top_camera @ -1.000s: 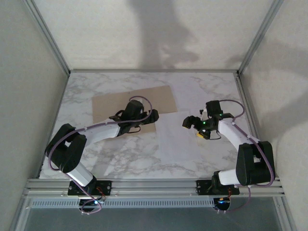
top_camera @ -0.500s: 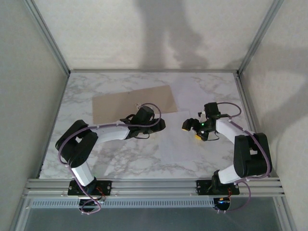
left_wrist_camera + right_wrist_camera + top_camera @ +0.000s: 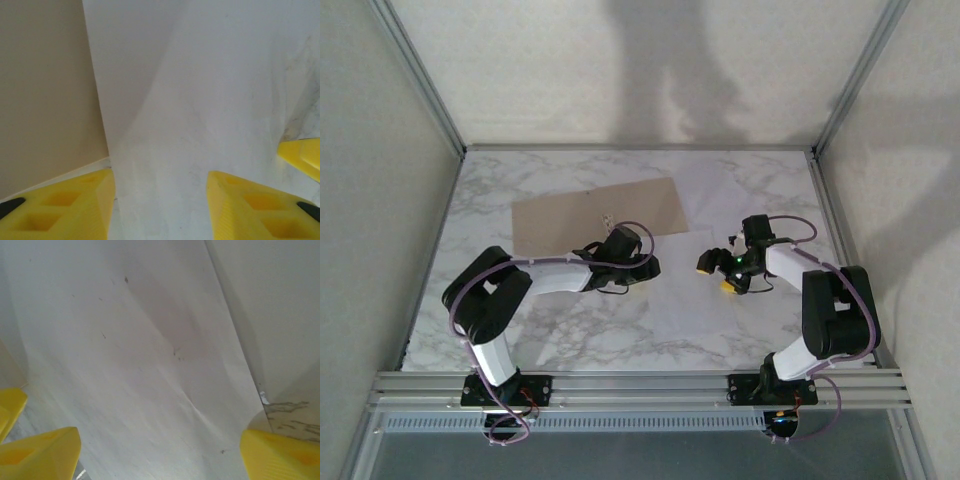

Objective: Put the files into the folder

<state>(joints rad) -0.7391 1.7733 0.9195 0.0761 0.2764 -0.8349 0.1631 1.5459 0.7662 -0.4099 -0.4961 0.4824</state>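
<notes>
Lying on the marble table (image 3: 570,330): tan folder (image 3: 570,215) back left, white files (image 3: 695,305) just beside its right edge. Astride the sheets' left edge, left gripper (image 3: 651,267) half spread; above them, right gripper (image 3: 706,264) wide, nothing gripped. Could crumple or fan the sheets if pinched unevenly. Unlike a second ago: left arm off the folder, both jaws narrower.
</notes>
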